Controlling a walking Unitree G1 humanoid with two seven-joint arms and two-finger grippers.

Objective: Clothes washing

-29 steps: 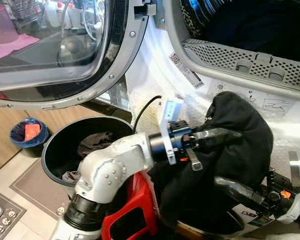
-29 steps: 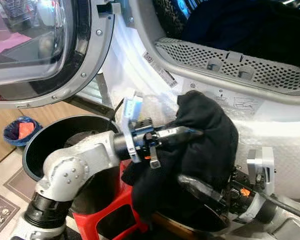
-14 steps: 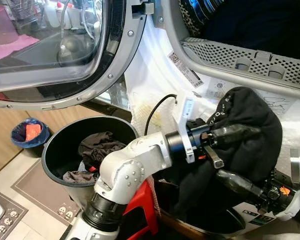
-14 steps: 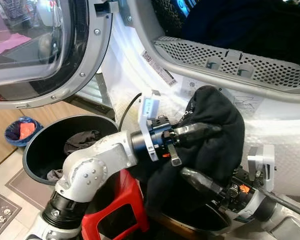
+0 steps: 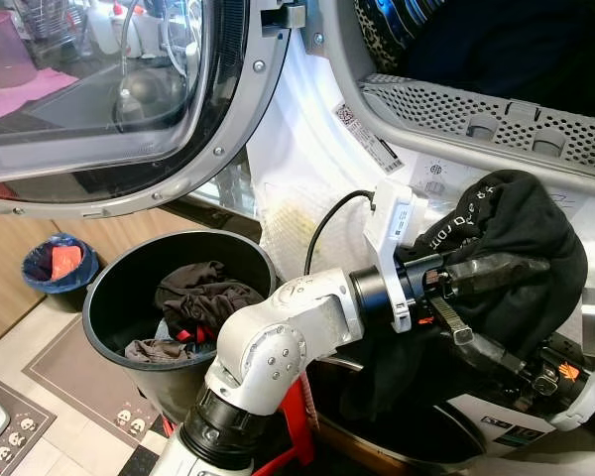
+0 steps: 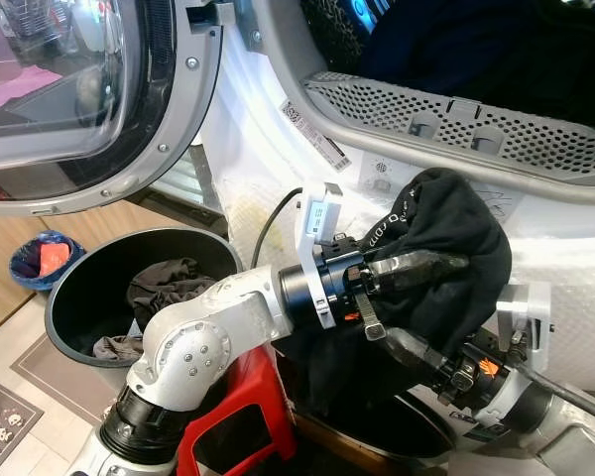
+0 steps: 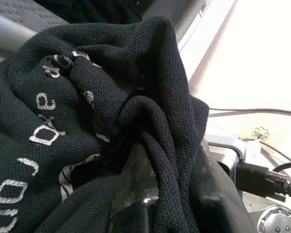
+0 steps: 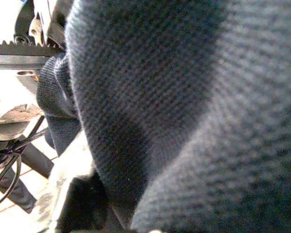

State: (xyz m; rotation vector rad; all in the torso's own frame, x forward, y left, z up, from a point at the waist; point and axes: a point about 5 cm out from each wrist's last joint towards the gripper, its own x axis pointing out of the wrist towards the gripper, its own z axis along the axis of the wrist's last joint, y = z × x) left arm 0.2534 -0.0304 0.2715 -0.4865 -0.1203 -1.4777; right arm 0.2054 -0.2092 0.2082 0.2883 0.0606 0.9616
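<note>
Holding a black garment (image 5: 521, 248) with white lettering, the left gripper (image 5: 496, 283) has its fingers clenched into the bunched cloth, which drapes over and beyond its tips just below the washing machine's open drum rim (image 5: 476, 114). Behind the left arm's elbow stands a dark laundry bin (image 5: 114, 317) with clothes inside. Beneath the garment, the right gripper (image 5: 506, 359) presses up into the same cloth; its finger state cannot be told.

A home laundry corner: open front-loading washer (image 5: 476, 119), laundry bin (image 5: 114, 297), tiled floor (image 5: 40, 407).
</note>
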